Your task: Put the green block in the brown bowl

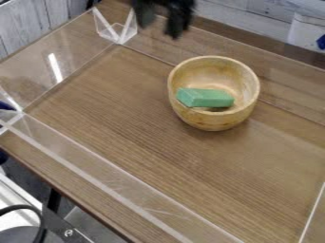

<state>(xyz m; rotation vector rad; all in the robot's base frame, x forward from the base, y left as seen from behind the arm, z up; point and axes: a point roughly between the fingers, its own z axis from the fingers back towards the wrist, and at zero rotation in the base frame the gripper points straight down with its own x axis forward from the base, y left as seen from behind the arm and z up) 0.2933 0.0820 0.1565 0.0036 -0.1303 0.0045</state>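
From where I stand, the one view we get takes in most of a wooden table (146,142), and its top edge cuts things short. The green block (204,98) is in the brown bowl (214,119), lying on the bowl's floor toward the near left side, with nothing gripping it. Where its underside meets the wood I can't make out.

Up at the top, the gripper (158,21) is a dark smear, well apart from the bowl, beyond it and over to the left. Two dark, blurry fingers point down toward the table, and there's a gap between them: the jaws stand wide open, with nothing I can see held in them. Their tips are too soft to trace, and whatever carries them runs out past the top of the picture.

Near the left finger there's a clear, pointed thing (116,25) with bright edges; the dark blur comes up against its upper part, and I can't say what it is. Over in the top right, something white (309,33) is cut off by the picture's edge, and just below it a small blue bit (321,43) pokes in, too little of it showing to name.

Down in the bottom left corner, a black cable (38,211) loops over pale and dark equipment (18,224), most of which is cut off. A glossy clear strip (95,178) runs slantwise along the near left side of the table.
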